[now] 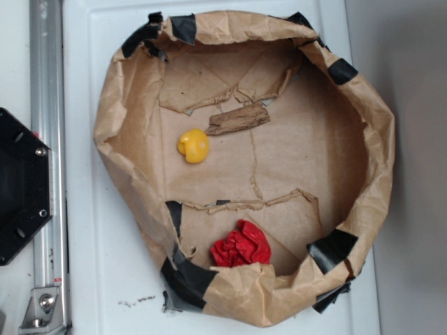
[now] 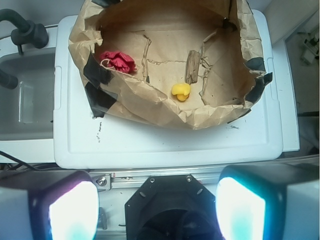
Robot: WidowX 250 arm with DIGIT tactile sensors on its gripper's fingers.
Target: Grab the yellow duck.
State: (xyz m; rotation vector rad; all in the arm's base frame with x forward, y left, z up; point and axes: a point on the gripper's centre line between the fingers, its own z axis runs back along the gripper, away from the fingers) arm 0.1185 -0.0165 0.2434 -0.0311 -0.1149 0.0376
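Note:
The yellow duck (image 1: 193, 146) is small, smooth and bright, and lies on the floor of a brown paper basin (image 1: 112, 118), left of centre. In the wrist view the duck (image 2: 180, 91) sits near the basin's near wall. My gripper (image 2: 157, 210) is open and empty, its two glowing pads (image 2: 75, 210) wide apart at the bottom of the wrist view, high above the robot's black base and well short of the basin. The gripper does not show in the exterior view.
A wrinkled red paper wad (image 1: 241, 246) lies at the basin's front wall. A brown piece of wood or bark lies just beyond the duck. The basin, patched with black tape, stands on a white lid (image 2: 165, 140). The black robot base (image 1: 21, 185) and a metal rail (image 1: 49, 160) are at left.

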